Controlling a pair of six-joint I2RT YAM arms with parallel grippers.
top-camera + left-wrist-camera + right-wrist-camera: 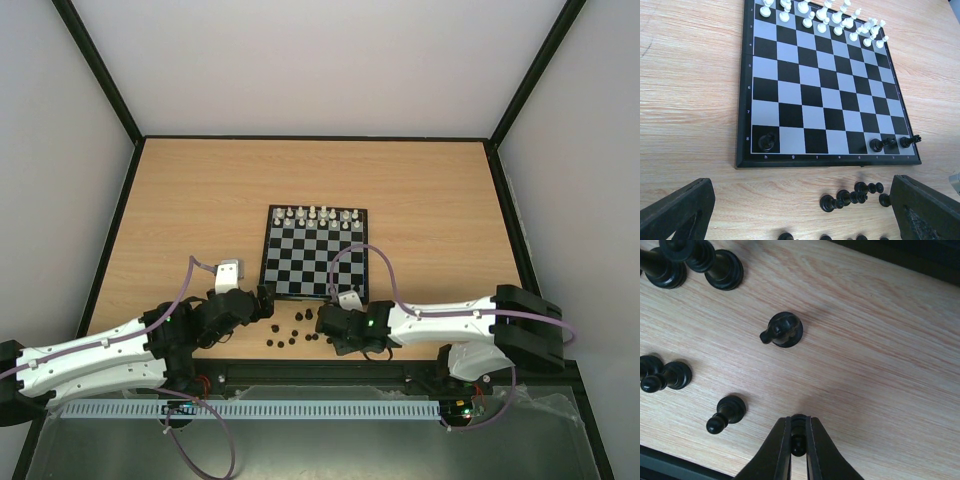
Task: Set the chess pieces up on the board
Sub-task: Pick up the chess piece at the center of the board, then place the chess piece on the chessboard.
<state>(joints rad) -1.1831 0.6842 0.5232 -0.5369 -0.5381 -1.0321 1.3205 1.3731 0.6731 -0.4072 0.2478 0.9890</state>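
Observation:
The board [300, 262] lies mid-table, and the left wrist view shows it [825, 95] with three black chess pieces on its near row: one at the left corner [767, 142] and two near the right corner [876, 145]. More black chess pieces [290, 335] lie loose on the wood in front of it [845, 197]. My right gripper [798, 437] is down among them, shut on a small black pawn [799, 421] that stands on the table. Nothing sits between the fingers of my open left gripper [801, 200], which hovers just short of the board's near left corner.
White pieces [318, 217] fill the board's far rows [830, 17]. Close to my right gripper, a black piece [784, 330] stands upright, another [727, 412] stands to the left, and more cluster at the upper left [700, 260]. The table's dark front edge [670, 465] is near.

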